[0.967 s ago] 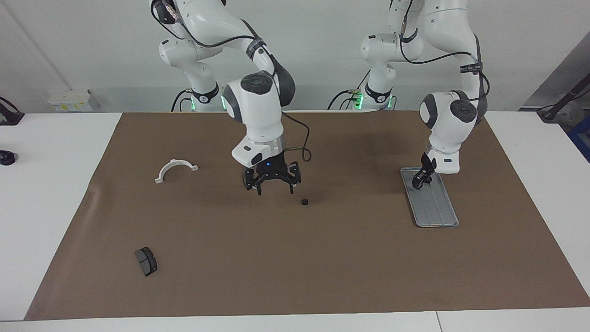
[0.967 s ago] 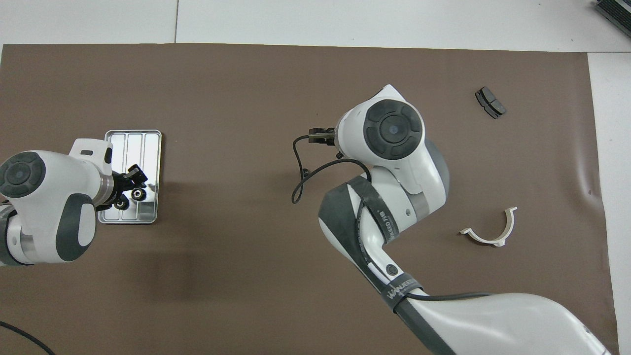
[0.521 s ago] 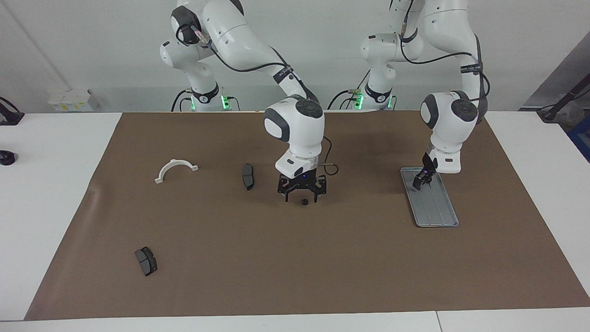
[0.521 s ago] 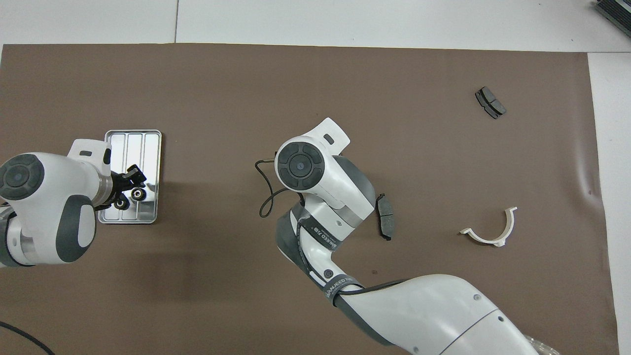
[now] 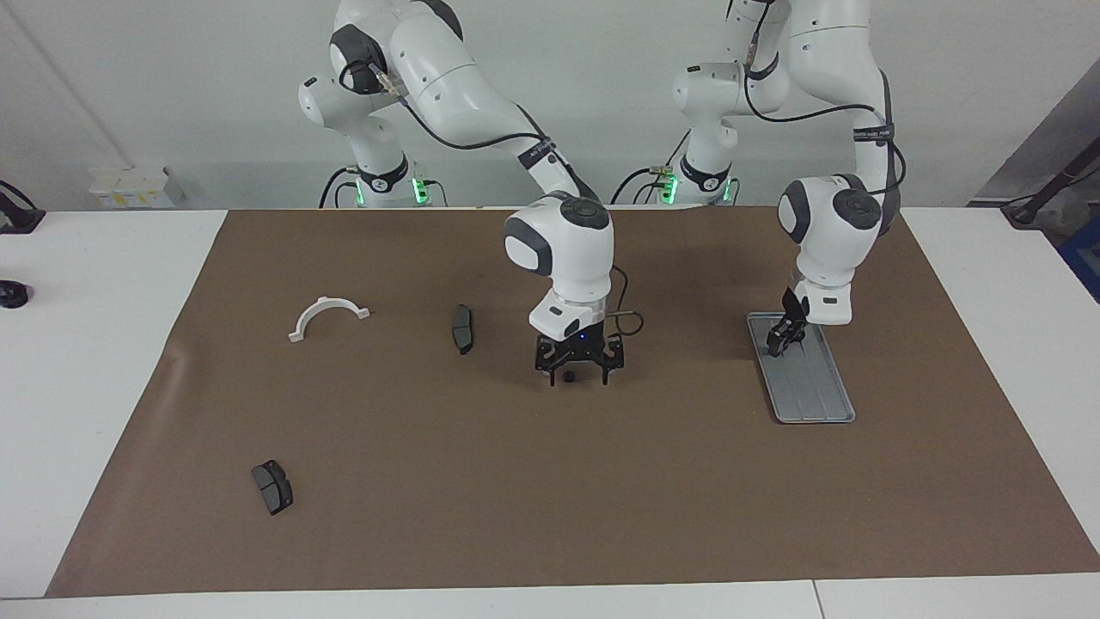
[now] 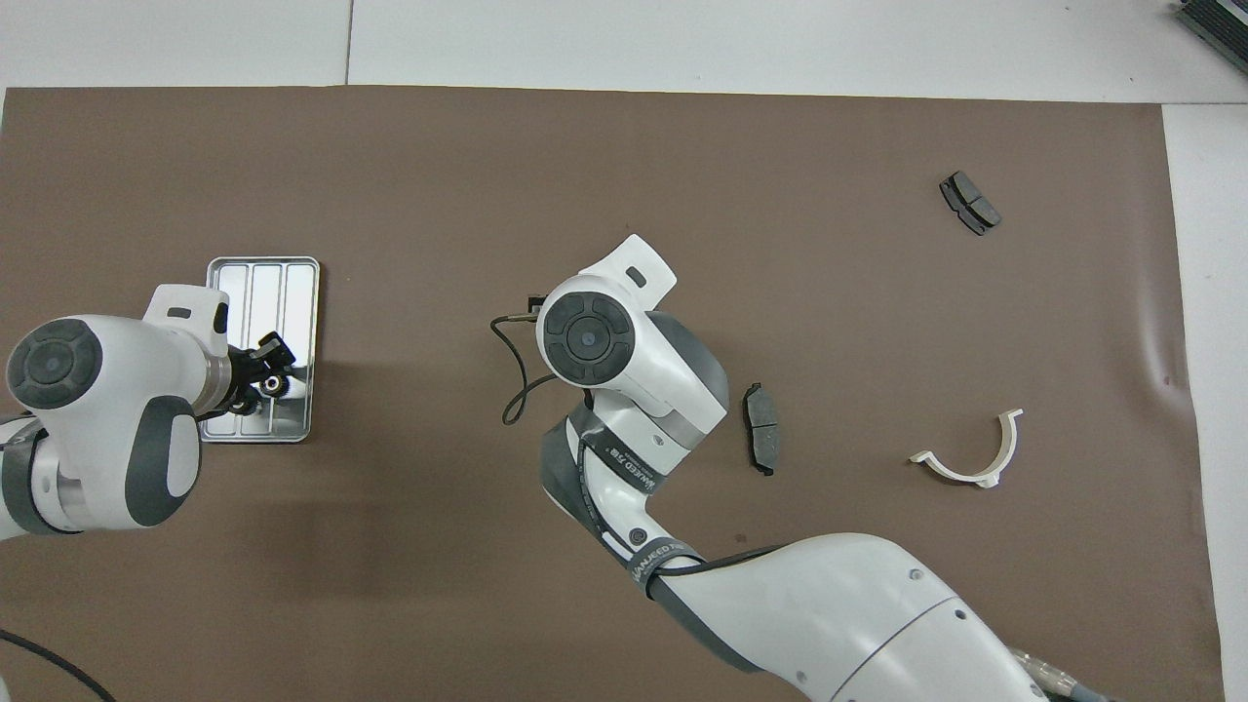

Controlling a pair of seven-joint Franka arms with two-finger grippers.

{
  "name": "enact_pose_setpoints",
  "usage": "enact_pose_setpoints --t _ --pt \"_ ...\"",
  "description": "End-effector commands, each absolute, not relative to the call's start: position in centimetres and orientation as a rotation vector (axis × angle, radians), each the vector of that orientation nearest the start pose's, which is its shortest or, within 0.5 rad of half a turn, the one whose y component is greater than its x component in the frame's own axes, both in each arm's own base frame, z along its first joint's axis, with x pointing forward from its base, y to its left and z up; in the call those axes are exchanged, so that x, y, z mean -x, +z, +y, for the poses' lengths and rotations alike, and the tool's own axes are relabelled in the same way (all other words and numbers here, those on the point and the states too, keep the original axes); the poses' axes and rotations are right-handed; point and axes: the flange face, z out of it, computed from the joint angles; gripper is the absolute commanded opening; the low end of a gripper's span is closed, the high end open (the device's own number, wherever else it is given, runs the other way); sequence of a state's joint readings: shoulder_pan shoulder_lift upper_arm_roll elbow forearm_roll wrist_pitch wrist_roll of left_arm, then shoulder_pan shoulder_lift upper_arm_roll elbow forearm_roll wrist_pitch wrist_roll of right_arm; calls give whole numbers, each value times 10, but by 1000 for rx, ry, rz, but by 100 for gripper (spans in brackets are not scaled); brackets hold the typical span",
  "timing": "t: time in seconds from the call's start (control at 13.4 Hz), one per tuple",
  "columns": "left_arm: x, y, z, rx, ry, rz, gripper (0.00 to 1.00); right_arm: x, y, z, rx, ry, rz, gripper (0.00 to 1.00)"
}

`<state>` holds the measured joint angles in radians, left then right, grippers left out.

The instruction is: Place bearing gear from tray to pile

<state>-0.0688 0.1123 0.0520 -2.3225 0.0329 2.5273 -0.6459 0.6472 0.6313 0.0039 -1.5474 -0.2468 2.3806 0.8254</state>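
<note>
Left gripper [image 5: 785,334] is down in the tray [image 5: 816,391] at the end nearer the robots, over 1 small bearing gear [image 6: 272,386]; whether its fingers pinch the gear, cannot tell. Tray sits toward the left arm's end of the brown mat [image 5: 550,481], a second small gear on its floor beside the gripper.

Right gripper [image 5: 577,364], fingers spread wide, is low at mid-mat, straddling a small black gear [image 5: 568,376] without gripping it.

1 brake pad [image 5: 462,328] lies beside that gripper, toward the right arm's end. White half-ring clamp [image 5: 326,315] sits nearer that end still.

Farthest out, a second brake pad [image 5: 271,487] lies near the mat's edge, with bare mat around it.
</note>
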Motion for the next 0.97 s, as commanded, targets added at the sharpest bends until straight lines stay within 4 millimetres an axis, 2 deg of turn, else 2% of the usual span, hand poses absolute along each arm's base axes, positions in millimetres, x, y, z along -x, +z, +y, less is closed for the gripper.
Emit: enact_pose_setpoints --t 0.0,0.22,0.3,0.52,0.67,0.82,0.89 --pt "-523 298 -7 3018 -161 -927 0 -564 294 434 3140 -402 39 100" --pt "-531 308 -10 3019 -145 -915 0 -566 293 429 3155 -387 45 100" --pt "-540 322 -11 3016 -122 -910 0 -567 293 428 3154 -389 47 97" --pt "-567 382 -18 3028 -65 -821 0 -569 295 428 3149 -395 52 73" --pt "-579 417 -26 3033 -56 -797 0 -569 295 428 3148 -394 53 62" --pt "-587 444 -42 3035 -20 -759 0 -567 294 429 3152 -388 59 58" --pt "-590 458 -51 3039 -13 -739 0 -566 293 429 3153 -386 59 53"
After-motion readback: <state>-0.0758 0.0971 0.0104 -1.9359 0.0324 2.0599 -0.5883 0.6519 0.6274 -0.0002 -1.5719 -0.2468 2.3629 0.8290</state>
